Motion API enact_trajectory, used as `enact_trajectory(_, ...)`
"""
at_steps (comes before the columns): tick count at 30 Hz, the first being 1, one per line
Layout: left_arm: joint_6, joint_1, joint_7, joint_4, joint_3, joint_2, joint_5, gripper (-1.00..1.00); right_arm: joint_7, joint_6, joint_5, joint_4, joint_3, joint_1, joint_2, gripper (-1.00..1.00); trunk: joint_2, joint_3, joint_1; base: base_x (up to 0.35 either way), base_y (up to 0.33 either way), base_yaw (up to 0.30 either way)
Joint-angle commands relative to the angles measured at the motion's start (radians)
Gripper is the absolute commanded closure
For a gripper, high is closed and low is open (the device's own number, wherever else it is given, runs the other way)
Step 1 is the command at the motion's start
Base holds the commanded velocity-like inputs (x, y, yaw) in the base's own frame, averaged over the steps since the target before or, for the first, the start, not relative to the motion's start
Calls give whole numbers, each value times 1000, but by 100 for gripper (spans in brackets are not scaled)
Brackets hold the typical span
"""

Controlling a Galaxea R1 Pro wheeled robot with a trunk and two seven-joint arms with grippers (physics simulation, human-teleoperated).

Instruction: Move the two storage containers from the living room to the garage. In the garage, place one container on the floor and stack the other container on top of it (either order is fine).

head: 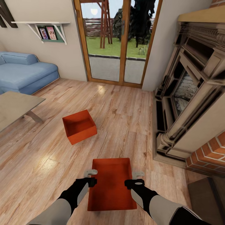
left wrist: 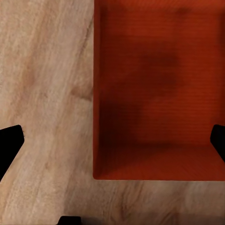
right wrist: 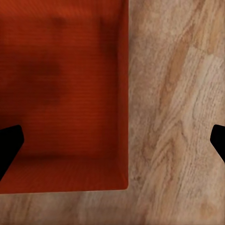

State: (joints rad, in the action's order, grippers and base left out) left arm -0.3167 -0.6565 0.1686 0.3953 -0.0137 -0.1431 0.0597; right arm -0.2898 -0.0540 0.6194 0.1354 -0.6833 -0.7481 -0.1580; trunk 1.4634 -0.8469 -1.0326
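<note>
still early: both bins [head: 112,184] [head: 79,126] on living room floor [head: 125,118]; far one at 11 o'clock. left gripper [head: 91,176], right gripper [head: 136,178]: fingers spread astride near bin's walls. carrying, stacking remain.

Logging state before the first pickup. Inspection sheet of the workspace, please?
Surface: light wood plank floor, living room.
Job's things: near container between the two arms, open side up, nothing inside; far container further out toward the left, tilted.
Clutter: nothing seen on the floor besides the containers.
Grippers: left pincer astride the near container's left wall, right pincer astride its right wall; both open, holding nothing.
Cables: nothing seen.
Surroundings: blue sofa and low table at left, glass doors ahead, stone fireplace at right, shelf with pictures.
</note>
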Motion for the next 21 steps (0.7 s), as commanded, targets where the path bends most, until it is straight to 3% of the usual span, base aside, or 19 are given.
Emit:
enact_trajectory(1, -6, 0, 4, 2, -2, 0, 6, -100, -6, -6, 5, 2, -9, 0, 0, -100, 8, -4, -4, 0, 0, 0)
enact_trajectory(10, -8, 0, 3, 2, -2, 0, 8, -100, -6, -6, 5, 2, -9, 0, 0, -100, 71, -32, -38, 0, 0, 0)
enact_trajectory(21, -10, 0, 3, 3, -4, 6, 5, -100, -3, -5, 4, 3, -9, 0, 2, -100, 92, -42, -50, 0, 0, 0)
